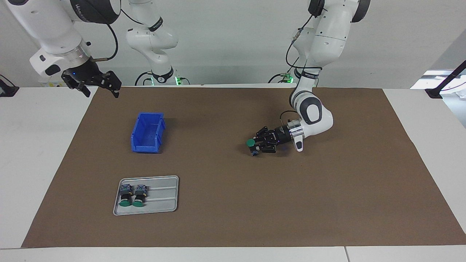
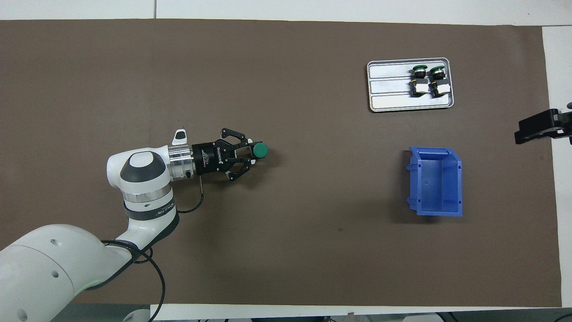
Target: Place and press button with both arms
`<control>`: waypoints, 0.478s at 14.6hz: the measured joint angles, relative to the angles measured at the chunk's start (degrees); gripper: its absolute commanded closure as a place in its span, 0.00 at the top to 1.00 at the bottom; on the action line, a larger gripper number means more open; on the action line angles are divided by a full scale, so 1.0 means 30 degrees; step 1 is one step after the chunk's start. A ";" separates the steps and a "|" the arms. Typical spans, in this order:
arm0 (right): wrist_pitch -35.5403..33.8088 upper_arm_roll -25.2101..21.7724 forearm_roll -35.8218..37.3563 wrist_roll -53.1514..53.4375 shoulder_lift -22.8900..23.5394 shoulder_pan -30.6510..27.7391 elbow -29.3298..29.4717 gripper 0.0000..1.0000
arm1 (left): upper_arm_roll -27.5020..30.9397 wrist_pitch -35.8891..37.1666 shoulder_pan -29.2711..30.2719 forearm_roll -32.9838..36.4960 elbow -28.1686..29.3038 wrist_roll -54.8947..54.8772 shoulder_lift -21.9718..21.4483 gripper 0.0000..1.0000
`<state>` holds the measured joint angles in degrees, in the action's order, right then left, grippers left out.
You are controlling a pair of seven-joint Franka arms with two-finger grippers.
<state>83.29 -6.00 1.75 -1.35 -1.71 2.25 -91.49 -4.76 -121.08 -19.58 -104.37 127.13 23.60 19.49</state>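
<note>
A brown mat (image 1: pixel 233 203) covers most of the table and fills the middle of both views. The left arm (image 1: pixel 320 43) comes down from the top right of the facing view and bends low over the mat just right of centre; in the overhead view it rises from the bottom left corner. The right arm (image 1: pixel 54 32) waits at the top left of the facing view. A blue bin (image 1: pixel 147 132) sits left of centre in the facing view, open side up, and a grey tray (image 1: pixel 160 203) lies below it in the lower left. The left claw (image 1: pixel 259 145) lies nearly level just above the mat, its fingers clamped on the button (image 1: pixel 250 143), whose green cap points up and whose body hangs close over the mat; whether it touches the mat cannot be told. The right claw (image 1: pixel 97 84) hangs over the mat's top left corner with its fingers spread and nothing between them. Two spare buttons (image 1: pixel 131 196) lie side by side at one end of the tray
</note>
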 measured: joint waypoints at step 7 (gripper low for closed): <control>0.0000 0.0000 0.0000 0.0000 -0.0001 0.0000 0.0000 1.00 | 0.0005 -0.0701 -0.0012 -0.0024 0.0114 -0.0096 -0.0021 0.70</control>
<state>83.29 -6.00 1.75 -1.35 -1.72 2.25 -91.49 -4.75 -123.18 -19.61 -104.45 127.47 23.31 19.43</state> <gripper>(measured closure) 0.000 0.401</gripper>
